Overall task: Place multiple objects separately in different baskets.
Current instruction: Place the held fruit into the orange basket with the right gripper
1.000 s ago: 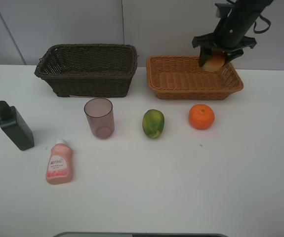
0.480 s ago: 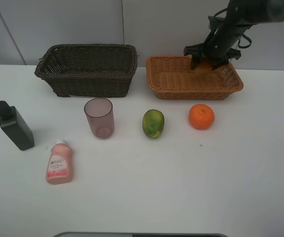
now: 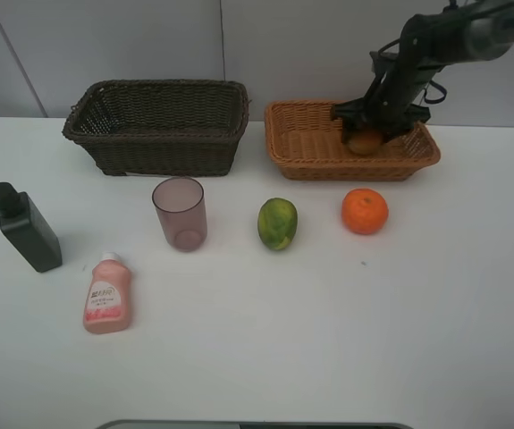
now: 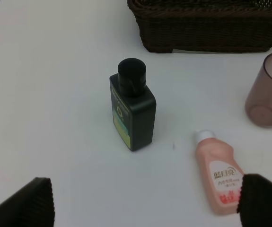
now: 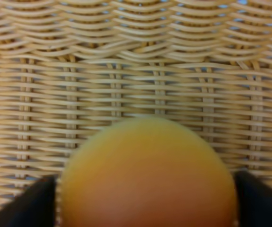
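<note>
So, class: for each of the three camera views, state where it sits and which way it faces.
Exterior high: mounted high, looking down on the table; right arm shows.
Left wrist: above the dark bottle, facing down; open left gripper tips show.
Right wrist: inside the tan basket, facing its weave; right gripper releases the bread bun.
Shared: exterior and right wrist both show that bread bun.

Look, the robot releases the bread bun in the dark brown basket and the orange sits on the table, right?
Not quite. The exterior high view shows the bread bun being released in the orange-tan basket, not the dark brown basket, which stands off to the left. The orange does sit on the table.
</note>
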Available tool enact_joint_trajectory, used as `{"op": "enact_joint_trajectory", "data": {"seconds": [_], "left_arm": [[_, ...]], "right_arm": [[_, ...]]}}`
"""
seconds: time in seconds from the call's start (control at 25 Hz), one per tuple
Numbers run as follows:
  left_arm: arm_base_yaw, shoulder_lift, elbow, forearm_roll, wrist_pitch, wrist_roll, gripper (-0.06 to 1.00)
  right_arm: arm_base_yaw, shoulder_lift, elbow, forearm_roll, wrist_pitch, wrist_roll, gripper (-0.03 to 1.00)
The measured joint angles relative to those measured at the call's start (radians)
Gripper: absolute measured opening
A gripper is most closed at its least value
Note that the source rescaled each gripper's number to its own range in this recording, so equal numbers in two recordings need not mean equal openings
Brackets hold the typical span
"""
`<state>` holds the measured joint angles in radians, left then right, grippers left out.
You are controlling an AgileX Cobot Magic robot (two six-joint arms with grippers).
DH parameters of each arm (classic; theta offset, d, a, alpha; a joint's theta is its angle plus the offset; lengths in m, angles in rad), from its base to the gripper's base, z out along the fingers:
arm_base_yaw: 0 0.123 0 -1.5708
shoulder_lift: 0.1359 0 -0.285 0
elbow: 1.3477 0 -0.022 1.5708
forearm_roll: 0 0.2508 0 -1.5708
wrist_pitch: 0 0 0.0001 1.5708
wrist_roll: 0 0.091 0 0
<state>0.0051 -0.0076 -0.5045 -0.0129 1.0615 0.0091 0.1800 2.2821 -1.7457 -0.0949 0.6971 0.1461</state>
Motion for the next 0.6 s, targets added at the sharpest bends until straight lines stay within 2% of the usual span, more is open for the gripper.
{"op": "enact_joint_trajectory", "data": {"seconds": [0.08,0.2,0.32,0.6], "left_arm": [[0.0,0.0,0.0,0.0,0.0,0.0,1.0],[0.0,0.0,0.0,0.0,0.0,0.0,1.0],[0.0,0.0,0.0,0.0,0.0,0.0,1.0],[0.0,0.0,0.0,0.0,0.0,0.0,1.0]], "right_arm": [[0.0,0.001,0.0,0.0,-0.001,0.0,0.85],[0.0,-0.016,0.0,0.001,0.002,0.0,0.98],[0.0,-0.057,0.0,0.001,0.02,0.0,1.0],[0.04,-0.188,0.019,0.016,0.163,0.0,1.0]]}}
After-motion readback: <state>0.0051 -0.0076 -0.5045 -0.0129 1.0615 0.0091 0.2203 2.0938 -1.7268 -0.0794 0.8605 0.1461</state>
